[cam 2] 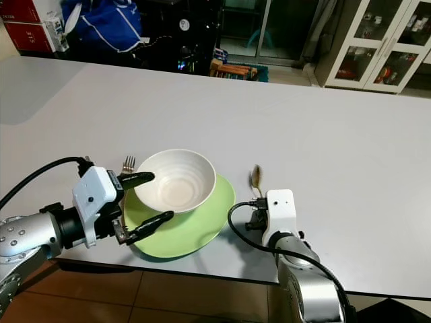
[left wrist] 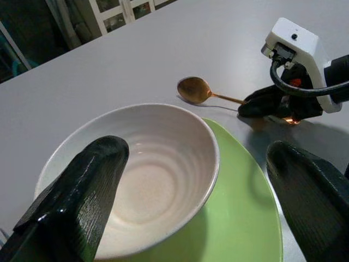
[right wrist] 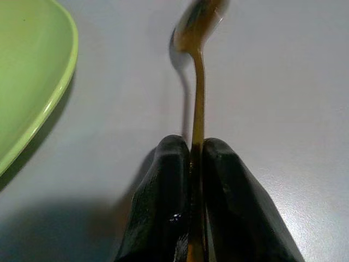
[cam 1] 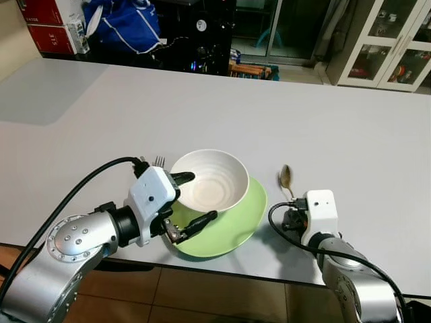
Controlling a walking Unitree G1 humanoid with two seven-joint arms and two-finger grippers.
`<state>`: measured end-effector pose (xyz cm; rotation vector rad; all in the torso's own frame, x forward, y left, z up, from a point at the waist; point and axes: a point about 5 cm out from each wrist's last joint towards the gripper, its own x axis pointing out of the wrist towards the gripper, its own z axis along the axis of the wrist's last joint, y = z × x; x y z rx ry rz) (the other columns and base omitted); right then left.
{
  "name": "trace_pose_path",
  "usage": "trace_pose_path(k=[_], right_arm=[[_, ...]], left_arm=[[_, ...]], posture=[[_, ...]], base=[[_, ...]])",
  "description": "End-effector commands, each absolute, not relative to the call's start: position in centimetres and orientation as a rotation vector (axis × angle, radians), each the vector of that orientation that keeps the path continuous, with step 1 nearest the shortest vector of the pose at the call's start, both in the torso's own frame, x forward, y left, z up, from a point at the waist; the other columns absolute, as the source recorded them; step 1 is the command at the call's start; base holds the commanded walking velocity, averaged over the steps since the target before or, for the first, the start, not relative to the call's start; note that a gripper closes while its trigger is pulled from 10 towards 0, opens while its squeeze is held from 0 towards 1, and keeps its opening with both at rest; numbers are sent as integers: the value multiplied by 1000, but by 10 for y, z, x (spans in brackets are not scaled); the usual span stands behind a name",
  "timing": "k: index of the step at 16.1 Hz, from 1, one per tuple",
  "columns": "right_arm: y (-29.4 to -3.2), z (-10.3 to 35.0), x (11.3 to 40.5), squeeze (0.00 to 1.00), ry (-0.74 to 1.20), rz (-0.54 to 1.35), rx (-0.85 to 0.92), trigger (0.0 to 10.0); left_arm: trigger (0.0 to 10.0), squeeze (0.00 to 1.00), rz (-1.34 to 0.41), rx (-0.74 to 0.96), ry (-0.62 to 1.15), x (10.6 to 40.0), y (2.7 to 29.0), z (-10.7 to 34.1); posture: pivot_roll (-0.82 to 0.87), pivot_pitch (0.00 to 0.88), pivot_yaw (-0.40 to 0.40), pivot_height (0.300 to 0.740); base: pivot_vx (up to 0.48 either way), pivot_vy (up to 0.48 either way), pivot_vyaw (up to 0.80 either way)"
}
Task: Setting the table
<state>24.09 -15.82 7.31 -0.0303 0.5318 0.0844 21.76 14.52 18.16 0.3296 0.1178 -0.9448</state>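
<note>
A white bowl sits on a light green plate near the table's front edge. My left gripper is open at the bowl's left side, one finger over the rim and one above the plate. A fork lies just left of the bowl, mostly hidden behind the left wrist. Right of the plate lies a gold spoon, bowl end pointing away. My right gripper is shut on the spoon's handle, low over the table.
The wide white table stretches far beyond the plate. Behind it are a blue bag, red boxes and a glass-door cabinet. The table's front edge runs just under my wrists.
</note>
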Motion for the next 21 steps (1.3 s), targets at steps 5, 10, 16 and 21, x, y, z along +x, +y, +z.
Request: trace_pose_path(k=[5,10,16,21], right_arm=[[-157,66,234,1000,599,140,-29,10000],[-153,75,237,1000,556,227,14,10000],[-160,98,242,0,490,325,161,10000],[-171,119,250,0,422,370,179,10000]], left_arm=[[10000,0,-968,339,118,216,143,184],[10000,0,-964,343,116,218,144,184],[10000,0,-960,337,98,221,141,186],[10000,0,-966,333,88,222,139,186]], posture=[[72,31,-27,740],[67,31,-27,740],[53,26,-33,740],[46,23,-34,740]], base=[[0,0,0],[0,0,0],[0,0,0],[0,0,0]])
